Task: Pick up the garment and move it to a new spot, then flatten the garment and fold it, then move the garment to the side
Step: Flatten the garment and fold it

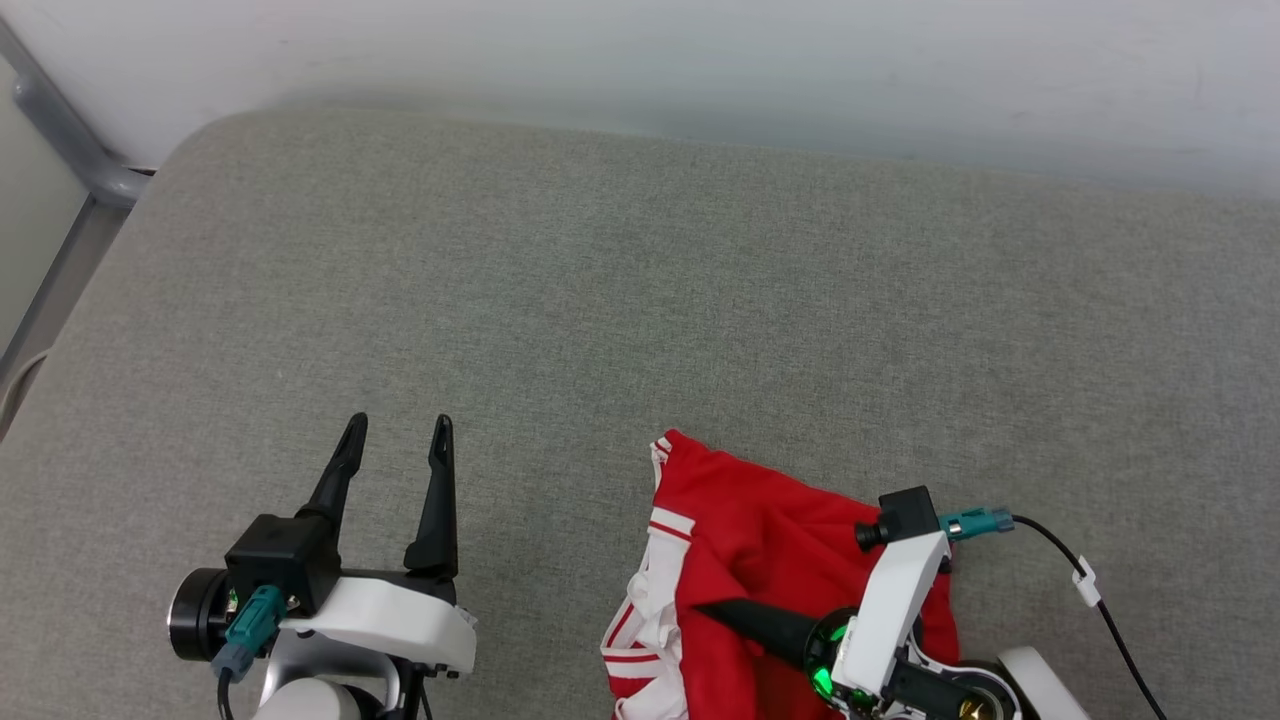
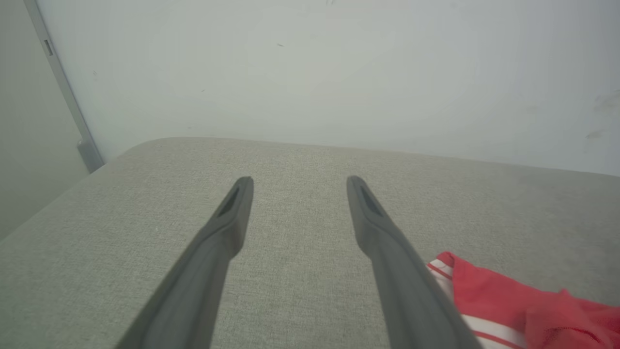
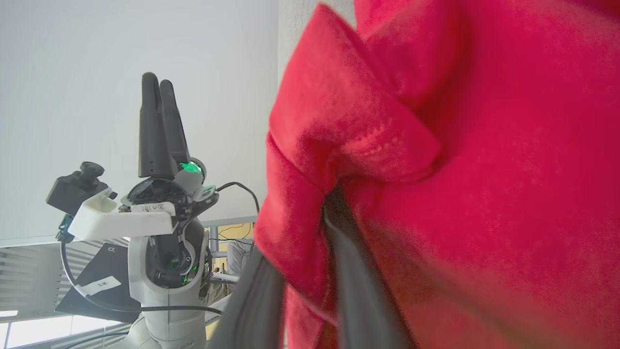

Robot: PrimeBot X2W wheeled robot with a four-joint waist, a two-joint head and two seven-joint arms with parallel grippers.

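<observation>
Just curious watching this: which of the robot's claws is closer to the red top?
Right. The right gripper lies on the red top, a fold caught between its fingers. The left gripper hovers open over bare cushion, off to the top's left, apart from it.

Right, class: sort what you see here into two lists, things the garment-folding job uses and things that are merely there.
Part of the job:
- garment, red with white striped trim
- right gripper, fingers closed on a fold of it
- left gripper, open and empty

Merely there:
- grey cushion
- white wall
- grey metal bar
- black cable
</observation>
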